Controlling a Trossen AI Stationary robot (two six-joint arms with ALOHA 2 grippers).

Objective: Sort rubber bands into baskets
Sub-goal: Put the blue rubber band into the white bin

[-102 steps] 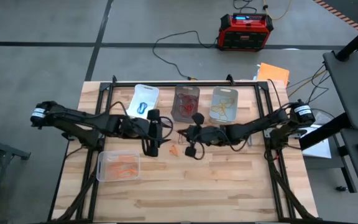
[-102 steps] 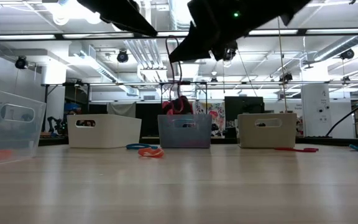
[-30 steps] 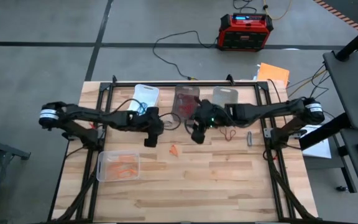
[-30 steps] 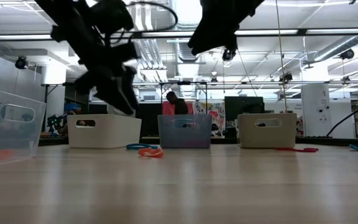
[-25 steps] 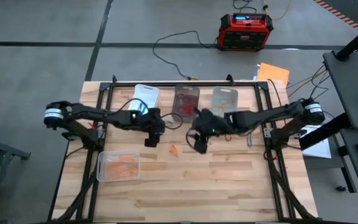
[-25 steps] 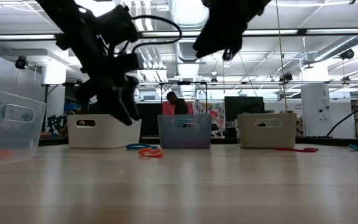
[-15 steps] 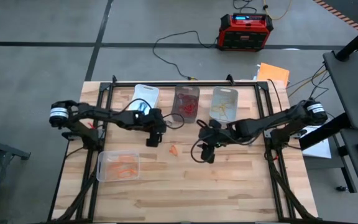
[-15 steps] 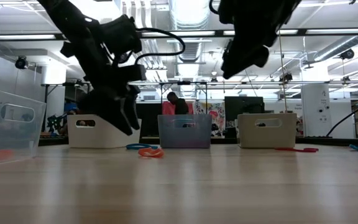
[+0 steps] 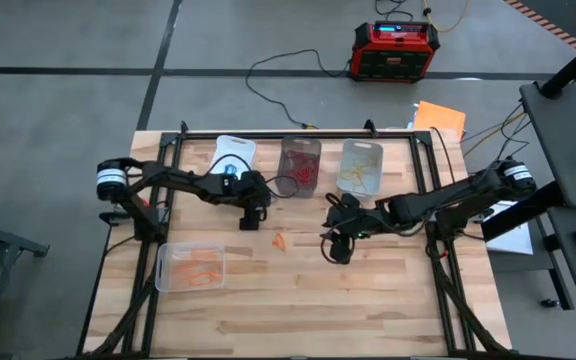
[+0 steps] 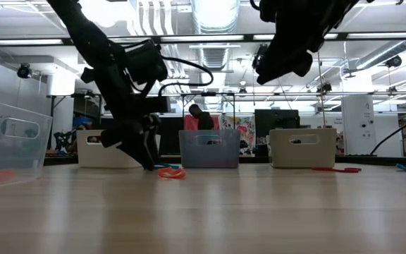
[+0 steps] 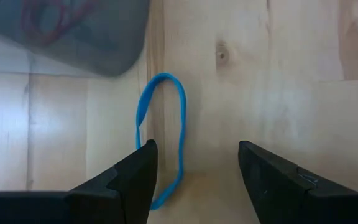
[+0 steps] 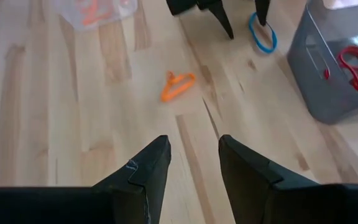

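A blue rubber band [image 11: 161, 137] lies flat on the table just in front of the dark basket [image 9: 300, 165], which holds red bands. My left gripper [image 9: 251, 220] stands open low over it, fingers pointing down; the band lies between them, close by one finger [image 11: 143, 163]. An orange rubber band [image 9: 281, 241] lies a little nearer. My right gripper [image 9: 336, 250] hangs open and empty above the table's middle [image 12: 194, 155]. The white basket [image 9: 233, 153] and a clear basket [image 9: 360, 165] flank the dark one. Another clear basket [image 9: 190, 266] at the near left holds orange bands. My left gripper's one finger [image 11: 143, 163] covers the blue band's long side [image 11: 139, 127]; I cannot tell whether it touches the band. The band lies flat on the table.
A red band [image 10: 337, 169] lies on the table in front of the clear basket at the back. Black frame rails [image 9: 168, 180] run along the table's sides and back. Bare wood [image 9: 318, 310] stretches across the near half.
My left gripper has come down toward the table, ending over the blue band. My right gripper has swung from beside the dark basket toward the near edge and the right, staying high above the table.
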